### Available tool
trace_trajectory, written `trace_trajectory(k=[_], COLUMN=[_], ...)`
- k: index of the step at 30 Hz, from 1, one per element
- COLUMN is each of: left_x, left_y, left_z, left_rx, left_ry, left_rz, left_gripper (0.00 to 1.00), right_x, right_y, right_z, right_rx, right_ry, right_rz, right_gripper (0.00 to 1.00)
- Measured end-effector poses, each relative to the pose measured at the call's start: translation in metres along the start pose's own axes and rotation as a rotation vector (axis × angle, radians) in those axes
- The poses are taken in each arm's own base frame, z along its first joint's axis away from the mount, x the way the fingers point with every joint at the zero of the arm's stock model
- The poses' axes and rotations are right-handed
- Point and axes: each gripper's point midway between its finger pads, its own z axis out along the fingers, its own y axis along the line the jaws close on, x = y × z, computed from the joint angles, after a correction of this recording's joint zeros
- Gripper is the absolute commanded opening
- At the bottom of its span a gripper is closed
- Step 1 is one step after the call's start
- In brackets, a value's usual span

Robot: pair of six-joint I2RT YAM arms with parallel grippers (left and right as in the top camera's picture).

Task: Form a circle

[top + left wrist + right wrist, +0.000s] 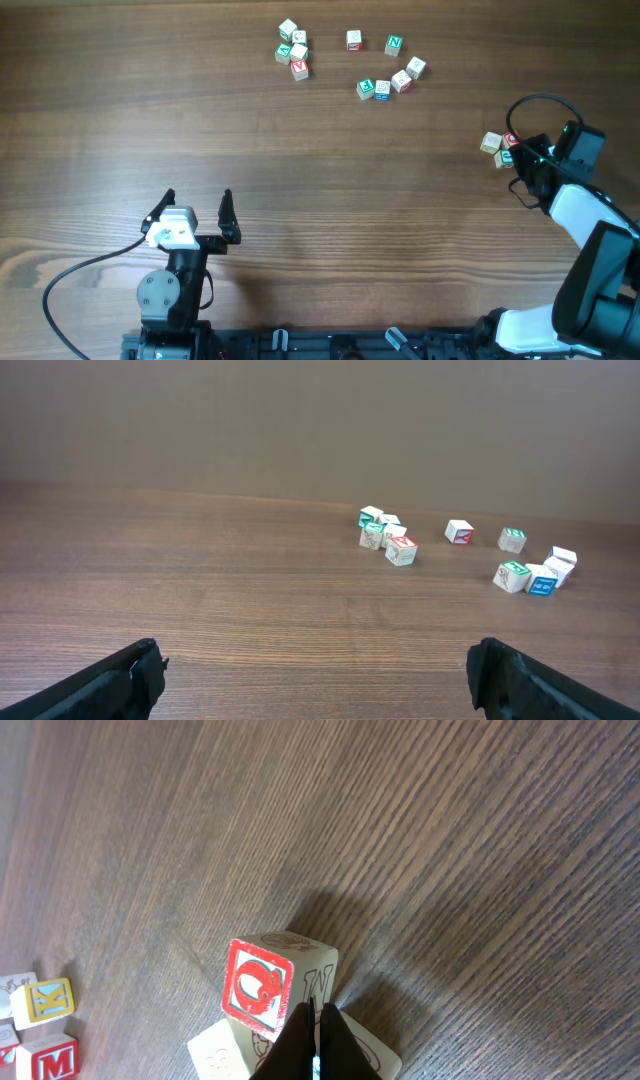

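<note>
**Q:** Nearest the base, what does the left gripper [197, 197] show?

**A:** Jaws spread wide with nothing between them. It hangs over the bare wooden table [120, 120], well apart from every block, and appears to take no part in this step.

**Q:** And in the middle distance, at the right edge?

**A:** The right gripper [315, 1020], its jaws pressed together into a single blade and holding nothing. The tip meets the lower edge of a red-lettered block [260, 987]. That block belongs to a stray group [490, 143]. The overhead view shows three blocks there, lying well apart from the rest. Whether the tip presses the block or merely touches it cannot be told.

**Q:** Farthest field?

**A:** The main body of alphabet blocks. Six form a loose arc [401, 81], open toward the left. A tight cluster [298, 52] of five lies beyond that opening, its members touching or nearly so.

**Q:** Which step is in hand?

**A:** By judgement, gathering outliers, with the closed gripper serving as a pusher to bring the stray group toward the arc. The circle is far from complete.

**Q:** What does the next move call for?

**A:** A low, steady push toward the arc, with the tip behind the blocks' centre so they do not pivot aside. After that, the cluster needs spreading to close the arc's open side.
</note>
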Motion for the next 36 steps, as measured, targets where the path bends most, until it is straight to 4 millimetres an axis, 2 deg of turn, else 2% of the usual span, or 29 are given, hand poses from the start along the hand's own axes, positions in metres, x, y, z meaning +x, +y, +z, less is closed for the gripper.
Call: trace_trajectory(k=[24, 27, 29, 31, 36], left_x=[0.000, 0.000, 0.000, 0.000, 0.000], left_y=[0.000, 0.000, 0.000, 0.000, 0.000], left_z=[0.000, 0.000, 0.000, 0.000, 0.000], left_rx=[0.000, 0.000, 0.000, 0.000, 0.000], left_ry=[0.000, 0.000, 0.000, 0.000, 0.000], left_rz=[0.000, 0.000, 0.000, 0.000, 0.000], left_gripper=[1.00, 1.00, 1.00, 1.00, 1.00], right_x=[0.004, 0.006, 0.003, -0.001, -0.010], right_y=[0.003, -0.004, -0.009, -0.013, -0.011], right_z=[0.002, 0.001, -0.006, -0.021, -0.051], right_rx=[-0.019, 0.002, 0.023, 0.053, 0.078], right_ry=[0.022, 0.034, 0.031, 0.013, -0.039], right_rz=[0.001, 0.014, 0.031, 0.044, 0.049], right_gripper=[0.05, 0.05, 0.05, 0.05, 0.05])
